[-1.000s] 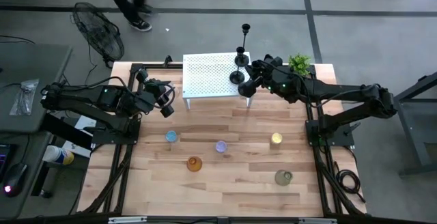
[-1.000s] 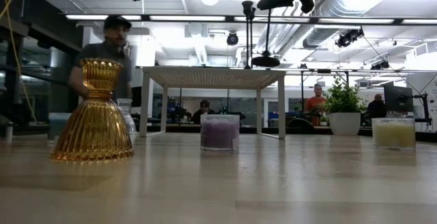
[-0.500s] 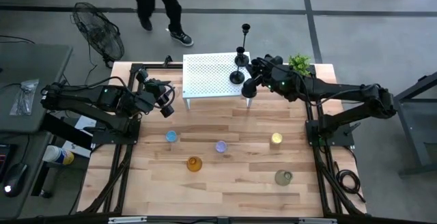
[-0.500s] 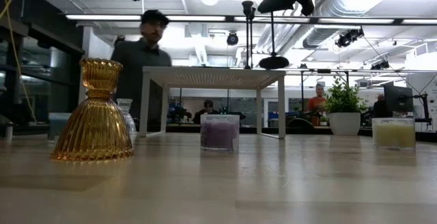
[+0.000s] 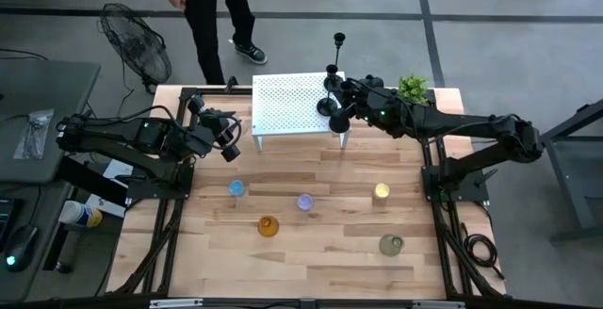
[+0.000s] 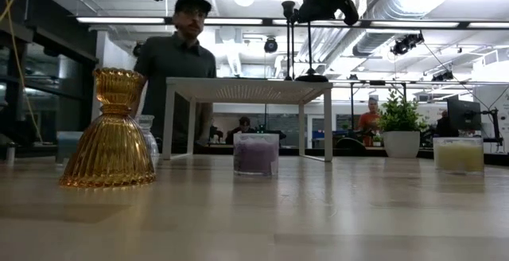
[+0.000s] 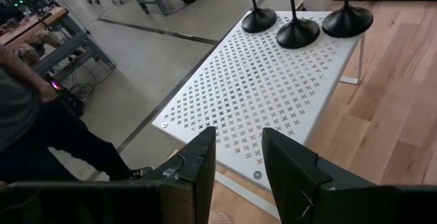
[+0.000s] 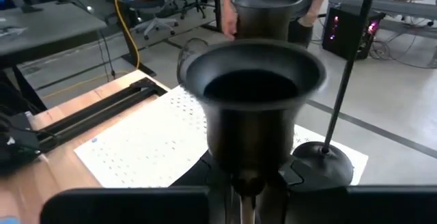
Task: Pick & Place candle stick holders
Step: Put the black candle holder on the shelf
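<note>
Altogether three candlesticks (image 5: pixel 332 88) stood at the white rack's (image 5: pixel 287 106) corner, the right pincer (image 5: pixel 345 105) clamping one; the left pincer (image 7: pixel 237 157) hung narrowly parted, empty.

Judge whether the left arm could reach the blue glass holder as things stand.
Probably yes: the left gripper holds nothing, and only bare table lies between it and the blue glass holder.

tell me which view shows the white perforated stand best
The left wrist view: the white perforated stand fills it, holes clear, three black bases at its far end. The high view shows it small from above; the low view only edge-on; the right wrist view, partly hidden.
</note>
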`<state>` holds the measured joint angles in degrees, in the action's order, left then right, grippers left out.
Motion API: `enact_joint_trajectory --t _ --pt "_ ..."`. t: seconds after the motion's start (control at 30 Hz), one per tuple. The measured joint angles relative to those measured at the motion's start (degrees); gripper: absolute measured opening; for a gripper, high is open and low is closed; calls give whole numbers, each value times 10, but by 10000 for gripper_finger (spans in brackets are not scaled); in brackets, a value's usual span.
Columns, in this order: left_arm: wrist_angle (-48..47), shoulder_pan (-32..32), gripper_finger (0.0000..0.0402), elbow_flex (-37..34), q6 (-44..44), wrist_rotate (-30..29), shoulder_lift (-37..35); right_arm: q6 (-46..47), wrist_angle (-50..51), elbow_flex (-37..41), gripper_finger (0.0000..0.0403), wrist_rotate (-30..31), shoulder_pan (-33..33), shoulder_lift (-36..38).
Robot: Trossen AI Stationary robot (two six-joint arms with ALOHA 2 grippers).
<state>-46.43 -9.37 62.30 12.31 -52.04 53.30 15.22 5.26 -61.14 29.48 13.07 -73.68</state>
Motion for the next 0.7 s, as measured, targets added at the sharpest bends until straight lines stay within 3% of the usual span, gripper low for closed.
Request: enact_joint_trajectory --t 0.7 --pt "0 0 117 0 0 0 0 -3 -34 0 34 -14 24 -27"
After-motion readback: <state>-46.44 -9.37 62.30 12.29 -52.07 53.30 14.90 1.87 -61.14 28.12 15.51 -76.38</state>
